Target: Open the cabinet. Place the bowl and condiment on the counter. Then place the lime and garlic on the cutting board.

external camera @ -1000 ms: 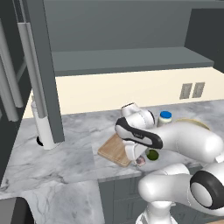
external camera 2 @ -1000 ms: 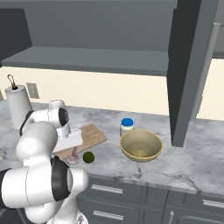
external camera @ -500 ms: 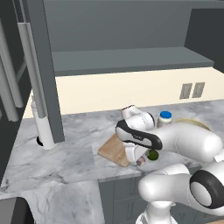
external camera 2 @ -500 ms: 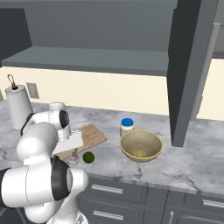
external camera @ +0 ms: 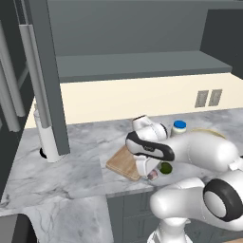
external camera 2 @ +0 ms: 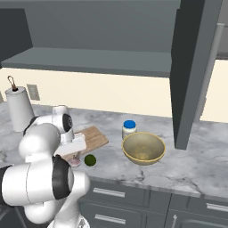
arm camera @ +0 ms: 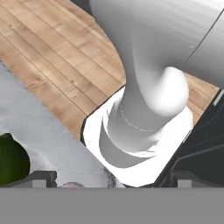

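The cabinet [external camera: 142,66] stands open, its doors [external camera 2: 191,67] swung wide. On the counter [external camera 2: 196,167] are the tan bowl [external camera 2: 143,148] and the blue-lidded condiment [external camera 2: 129,129]. My gripper [external camera: 147,168] hangs open, low over the front corner of the cutting board [external camera: 122,163]. The garlic [external camera: 153,175] lies on the marble just under the gripper [arm camera: 114,179], close by one fingertip [arm camera: 41,178]. The lime [external camera: 165,167] rests on the counter beside it, off the board [arm camera: 52,65]. In the hand view the lime [arm camera: 11,159] is at the left edge and the garlic [arm camera: 72,185] peeks at the bottom.
A white paper towel roll [external camera 2: 20,109] stands at the counter's back, left of the board. The open cabinet door [external camera: 47,71] hangs over the counter near it. The arm's own link [arm camera: 148,87] rises over the board. Wall sockets [external camera: 209,98] sit behind.
The hand has sunk a little toward the counter's front edge by the board. Its jaws have stayed open and nothing else has moved.
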Available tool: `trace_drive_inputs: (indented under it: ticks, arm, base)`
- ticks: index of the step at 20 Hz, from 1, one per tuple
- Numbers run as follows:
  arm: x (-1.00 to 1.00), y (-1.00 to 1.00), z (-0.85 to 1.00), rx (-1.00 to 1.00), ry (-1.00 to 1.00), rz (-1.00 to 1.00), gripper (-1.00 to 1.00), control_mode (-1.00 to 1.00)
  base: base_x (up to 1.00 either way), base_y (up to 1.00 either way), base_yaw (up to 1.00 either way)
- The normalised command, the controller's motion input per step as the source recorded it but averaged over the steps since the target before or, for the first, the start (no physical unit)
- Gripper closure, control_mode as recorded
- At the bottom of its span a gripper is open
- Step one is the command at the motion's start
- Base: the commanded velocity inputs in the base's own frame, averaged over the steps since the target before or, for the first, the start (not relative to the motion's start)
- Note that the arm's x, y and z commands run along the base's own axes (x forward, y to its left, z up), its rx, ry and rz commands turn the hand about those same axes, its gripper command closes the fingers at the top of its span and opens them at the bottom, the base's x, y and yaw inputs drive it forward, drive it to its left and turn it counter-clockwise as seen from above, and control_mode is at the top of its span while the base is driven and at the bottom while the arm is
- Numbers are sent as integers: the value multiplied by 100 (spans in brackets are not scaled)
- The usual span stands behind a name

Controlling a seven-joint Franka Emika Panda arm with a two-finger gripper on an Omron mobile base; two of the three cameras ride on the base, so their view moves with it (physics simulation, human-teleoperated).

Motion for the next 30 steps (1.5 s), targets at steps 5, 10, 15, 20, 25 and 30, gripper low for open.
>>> trace_drive_inputs:
  ticks: [5, 10, 15, 20, 25, 30]
  arm:
    - [16, 0, -11, 0, 0, 0, -100, -100]
    - [7, 0, -12, 0, 0, 0, -100, -100]
    - [0, 0, -13, 0, 0, 0, -100, -100]
    - [5, -4, -7, 1, 0, 0, -100, -100]
    - [10, -3, -2, 1, 0, 0, -100, -100]
    - [3, 0, -4, 0, 0, 0, -100, -100]
  base:
    - [0, 0, 0]
    - [0, 0, 0]
    - [0, 0, 0]
    - [0, 0, 0]
    - [0, 0, 0]
    - [0, 0, 0]
